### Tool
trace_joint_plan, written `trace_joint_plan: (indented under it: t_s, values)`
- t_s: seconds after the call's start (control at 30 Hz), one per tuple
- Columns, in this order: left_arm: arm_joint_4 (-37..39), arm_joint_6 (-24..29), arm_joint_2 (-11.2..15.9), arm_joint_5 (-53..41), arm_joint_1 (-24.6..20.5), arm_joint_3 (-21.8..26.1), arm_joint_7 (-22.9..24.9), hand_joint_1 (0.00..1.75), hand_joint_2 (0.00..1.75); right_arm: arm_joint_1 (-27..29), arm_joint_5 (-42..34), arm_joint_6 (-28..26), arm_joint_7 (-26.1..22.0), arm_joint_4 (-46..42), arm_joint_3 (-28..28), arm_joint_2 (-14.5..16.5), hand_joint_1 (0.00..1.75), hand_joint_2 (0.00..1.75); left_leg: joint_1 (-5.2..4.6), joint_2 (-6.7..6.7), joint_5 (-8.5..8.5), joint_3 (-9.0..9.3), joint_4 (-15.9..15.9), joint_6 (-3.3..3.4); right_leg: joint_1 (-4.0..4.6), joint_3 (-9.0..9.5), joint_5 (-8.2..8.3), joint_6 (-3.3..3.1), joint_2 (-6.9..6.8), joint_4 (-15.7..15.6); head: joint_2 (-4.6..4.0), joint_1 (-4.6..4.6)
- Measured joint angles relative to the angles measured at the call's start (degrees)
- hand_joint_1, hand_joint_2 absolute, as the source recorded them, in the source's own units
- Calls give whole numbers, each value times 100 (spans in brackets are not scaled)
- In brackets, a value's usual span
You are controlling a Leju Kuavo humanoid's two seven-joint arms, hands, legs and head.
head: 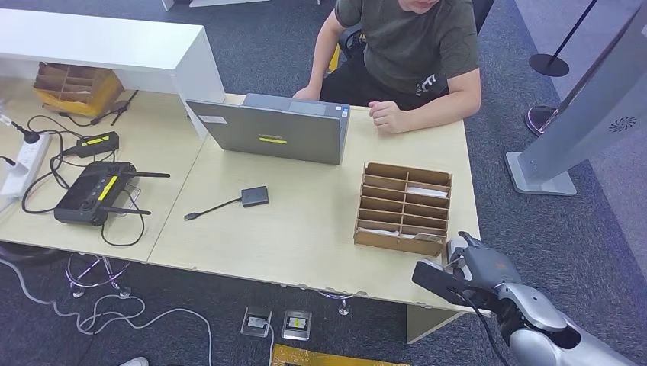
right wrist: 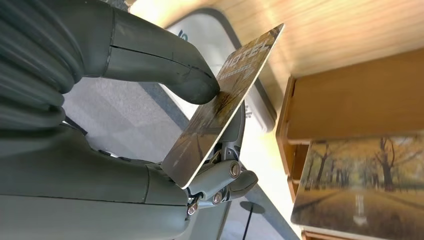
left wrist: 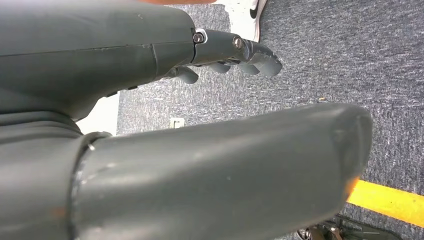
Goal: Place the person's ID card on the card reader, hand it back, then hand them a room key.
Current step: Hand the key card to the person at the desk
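Observation:
My right hand (head: 479, 268) hovers at the desk's near right corner, just beside the cardboard card rack (head: 403, 207). It pinches a room key card (right wrist: 225, 102), printed with autumn trees and the word HOTEL, between thumb (right wrist: 165, 62) and fingers (right wrist: 227, 172). Another card with the same tree picture (right wrist: 360, 185) lies in a rack slot. A white rounded device (right wrist: 250, 95) sits on the desk behind the held card. A small dark box on a cable (head: 255, 196) lies mid-desk. My left hand (left wrist: 235, 52) hangs over the carpet, holding nothing.
A person (head: 412, 46) sits across the desk, one hand (head: 387, 116) resting by the grey laptop (head: 275, 130). A dark controller (head: 91, 192), cables and a power strip (head: 19, 164) lie on the left. A grey stand (head: 587, 114) rises at the right.

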Motion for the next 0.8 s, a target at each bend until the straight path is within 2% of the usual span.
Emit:
trace_joint_plan:
  t_s: [0.6, 0.8]
  values:
    - [0, -15, 2, -39, -3, 0, 0, 0, 0, 146, -158, -271, 39, 370, -1, 43, 175, 175, 0, 1, 0, 2, 0, 0, 0, 0, 0, 0, 1, 0, 0, 0]
    - [0, -15, 14, -38, -3, 0, 0, 0, 0, 100, -197, -486, 162, 332, -140, -63, 175, 175, -1, 1, 0, 2, 1, 0, -1, 1, 0, 0, 1, 0, 0, -1]
